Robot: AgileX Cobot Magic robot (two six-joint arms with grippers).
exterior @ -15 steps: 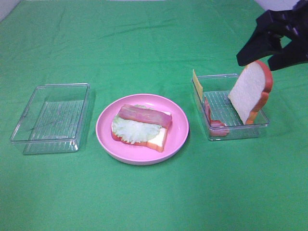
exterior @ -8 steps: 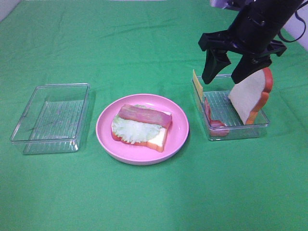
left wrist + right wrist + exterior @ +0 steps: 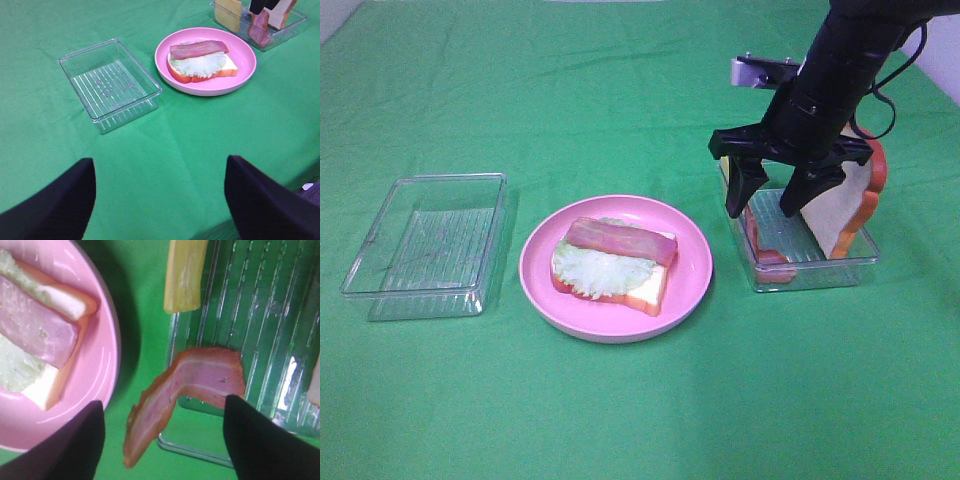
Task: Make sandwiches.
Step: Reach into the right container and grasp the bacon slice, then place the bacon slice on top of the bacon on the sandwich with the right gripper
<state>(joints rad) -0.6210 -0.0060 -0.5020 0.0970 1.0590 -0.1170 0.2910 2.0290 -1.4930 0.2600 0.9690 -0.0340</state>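
A half-built sandwich [image 3: 613, 265] lies on the round pink plate [image 3: 690, 285]: white bread with orange-brown crust, pale green lettuce and a bacon strip [image 3: 620, 240] on top. It also shows in the left wrist view [image 3: 201, 62] and the right wrist view [image 3: 40, 325]. My right gripper [image 3: 762, 205] is open and empty, low over the left end of the right clear tray [image 3: 815, 275]. Right below it lies a second bacon strip [image 3: 192, 385], draped over the tray's rim. A yellow cheese slice [image 3: 185, 272] and an upright bread slice [image 3: 838, 205] stand in that tray. My left gripper [image 3: 160, 200] is open and empty above bare cloth.
An empty clear tray [image 3: 425, 245] stands left of the plate; it also shows in the left wrist view [image 3: 110, 82]. A green cloth [image 3: 620, 420] covers the whole table. The right arm hides part of the upright bread slice.
My right arm has swung in from the far right and come down over the left end of the right tray, with its jaws open. Nothing else has moved.
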